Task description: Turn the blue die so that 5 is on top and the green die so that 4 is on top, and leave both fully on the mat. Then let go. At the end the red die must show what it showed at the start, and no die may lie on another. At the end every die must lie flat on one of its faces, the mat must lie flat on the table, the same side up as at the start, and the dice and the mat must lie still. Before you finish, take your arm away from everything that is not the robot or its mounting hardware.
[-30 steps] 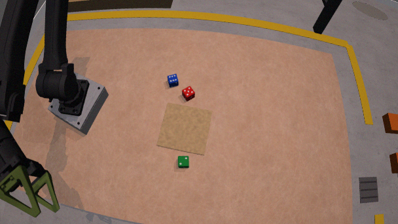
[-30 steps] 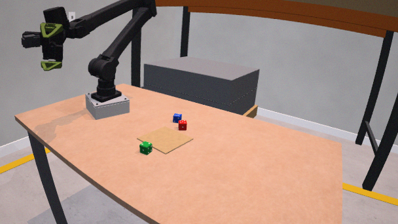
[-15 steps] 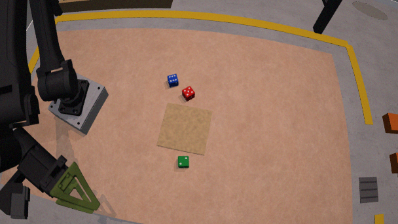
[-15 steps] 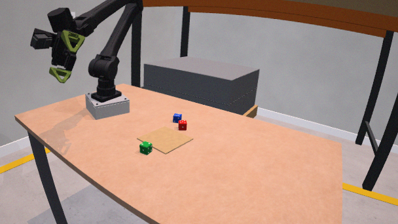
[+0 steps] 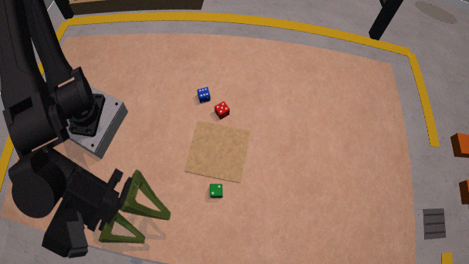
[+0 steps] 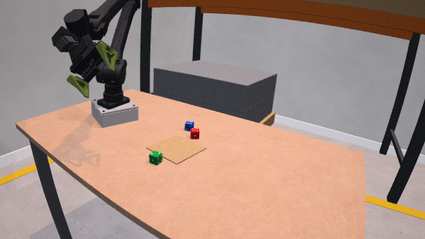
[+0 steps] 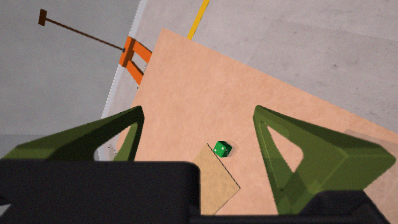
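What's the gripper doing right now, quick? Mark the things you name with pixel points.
Gripper [image 5: 157, 228] [image 6: 101, 84] [image 7: 198, 111]: open and holding nothing, jaws wide apart, raised above the table [image 5: 308, 154] [image 6: 262, 175] [image 7: 180, 85].

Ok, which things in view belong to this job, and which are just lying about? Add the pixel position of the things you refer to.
Part of the job:
- blue die [image 5: 204, 95] [image 6: 189, 126]
- green die [image 5: 216, 191] [image 6: 156, 158] [image 7: 222, 149]
- red die, its face to be kept [image 5: 222, 110] [image 6: 195, 133]
- mat [image 5: 217, 152] [image 6: 176, 149] [image 7: 212, 182]

Just lying about:
- big grey box [image 6: 210, 94]
- orange items [image 5: 460, 145] [image 7: 129, 52]
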You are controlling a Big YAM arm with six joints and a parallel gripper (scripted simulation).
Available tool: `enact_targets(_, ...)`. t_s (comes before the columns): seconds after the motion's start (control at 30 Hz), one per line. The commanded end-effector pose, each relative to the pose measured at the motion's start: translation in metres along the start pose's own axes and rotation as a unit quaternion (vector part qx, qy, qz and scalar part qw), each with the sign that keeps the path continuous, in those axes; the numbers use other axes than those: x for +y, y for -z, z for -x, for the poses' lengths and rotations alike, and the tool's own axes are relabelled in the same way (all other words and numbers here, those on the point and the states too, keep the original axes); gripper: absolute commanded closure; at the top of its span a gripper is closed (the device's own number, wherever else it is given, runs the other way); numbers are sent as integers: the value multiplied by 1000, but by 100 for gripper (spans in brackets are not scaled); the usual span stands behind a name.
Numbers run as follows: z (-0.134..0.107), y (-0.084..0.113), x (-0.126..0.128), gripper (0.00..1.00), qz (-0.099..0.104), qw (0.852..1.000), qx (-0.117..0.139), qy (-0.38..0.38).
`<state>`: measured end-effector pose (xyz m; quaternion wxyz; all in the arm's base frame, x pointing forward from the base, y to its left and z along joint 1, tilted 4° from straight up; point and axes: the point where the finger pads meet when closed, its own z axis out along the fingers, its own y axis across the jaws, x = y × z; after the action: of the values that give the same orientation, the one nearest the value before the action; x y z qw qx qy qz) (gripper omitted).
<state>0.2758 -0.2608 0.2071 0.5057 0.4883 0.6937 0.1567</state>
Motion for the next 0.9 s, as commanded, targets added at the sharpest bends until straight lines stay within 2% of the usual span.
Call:
enact_targets(0.0,13,-11,30,0,7,995,21,95)
enact_targets(0.13,-5,-23,40,0,6,987,52,149)
enact_targets(0.23,-6,-23,41,0,6,987,54,152)
enact_targets(0.27,-20,-31,48,0,7,978,78,193)
enact_targets(0.43,-38,-40,58,0,10,963,108,246)
enact_targets(0.67,-74,-52,74,0,22,925,161,344)
enact_targets(0.73,-86,-55,80,0,27,908,179,377)
enact_targets(0.8,-86,-55,80,0,27,908,179,377)
enact_targets(0.83,-92,-56,82,0,30,900,187,393)
enact_targets(0.87,-103,-58,87,0,35,884,201,420)
